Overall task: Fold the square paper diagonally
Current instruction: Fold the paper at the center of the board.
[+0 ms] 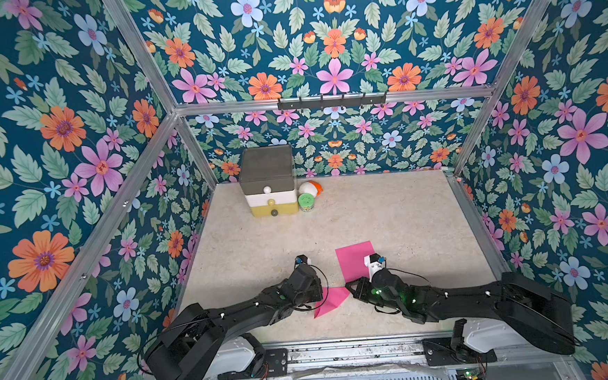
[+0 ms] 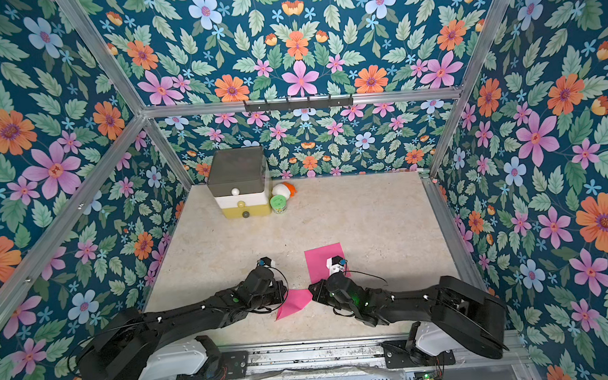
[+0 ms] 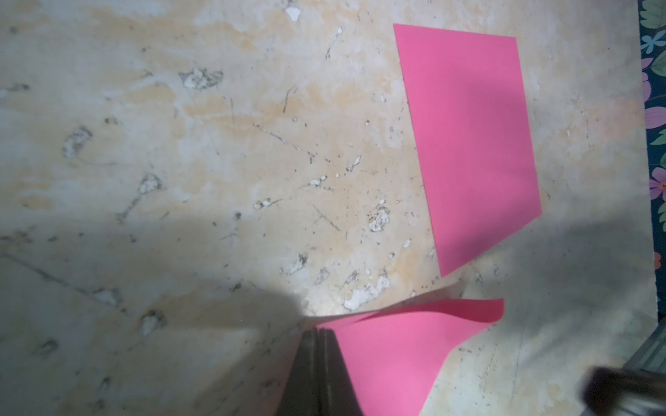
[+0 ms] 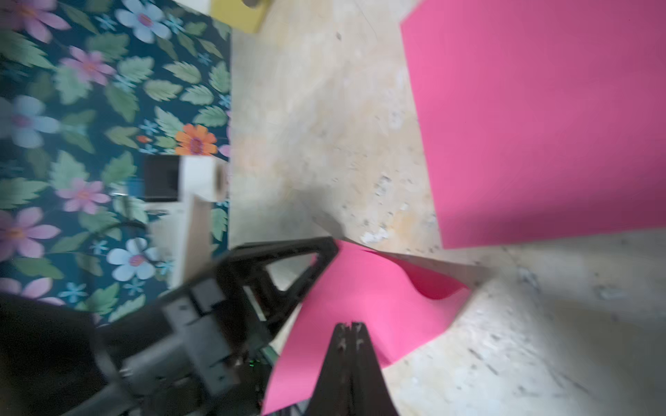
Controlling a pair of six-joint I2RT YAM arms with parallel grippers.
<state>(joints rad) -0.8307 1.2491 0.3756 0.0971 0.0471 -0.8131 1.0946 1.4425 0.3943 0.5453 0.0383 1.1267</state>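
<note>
Flat pink sheet (image 4: 540,119) cropped; L end effector (image 4: 331,249) blurry.

The beige, marble-patterned table (image 1: 398,214) is mottled and scuffed. A flat bright pink paper sheet (image 1: 352,258) lies on its near half, right of centre. At the far left stands a three-drawer plastic box in grey, white and yellow (image 1: 270,200). Just beside it sit a small green-lidded jar (image 1: 306,202) and a white-and-orange round object (image 1: 311,188).

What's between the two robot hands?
A bent pink paper, seen in both top views. The left gripper pinches a corner of it.
</note>
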